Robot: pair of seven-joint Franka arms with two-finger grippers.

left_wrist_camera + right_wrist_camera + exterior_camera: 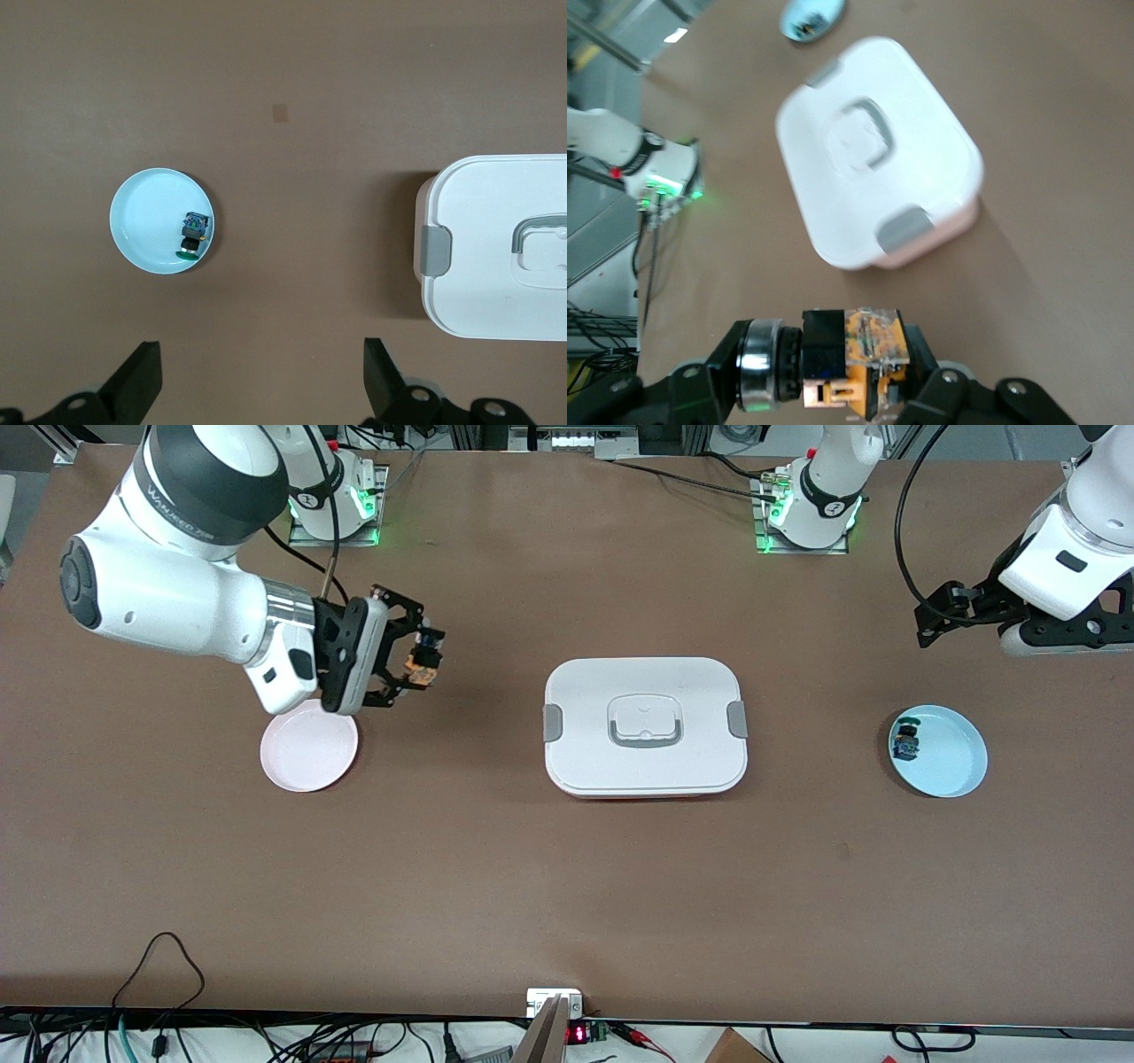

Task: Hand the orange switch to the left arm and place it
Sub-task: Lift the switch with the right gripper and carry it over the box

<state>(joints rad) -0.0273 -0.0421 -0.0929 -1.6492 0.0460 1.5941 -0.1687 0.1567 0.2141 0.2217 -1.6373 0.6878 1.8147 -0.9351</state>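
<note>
My right gripper (418,662) is shut on the orange switch (423,662), a small black and orange cylinder. It holds the switch in the air over bare table between the pink plate (309,757) and the box (645,726). In the right wrist view the switch (850,359) lies sideways between the jaws of the right gripper (842,385), with the white lidded box (877,150) ahead of it. My left gripper (937,615) is open and empty, high over the table near the blue plate (939,751). In the left wrist view its fingertips (142,381) stand wide apart.
The blue plate (164,221) holds a small dark part with a blue and green top (906,741). The box (496,248) stands mid-table between the two plates. The pink plate holds nothing. Cables run along the table's edge nearest the front camera.
</note>
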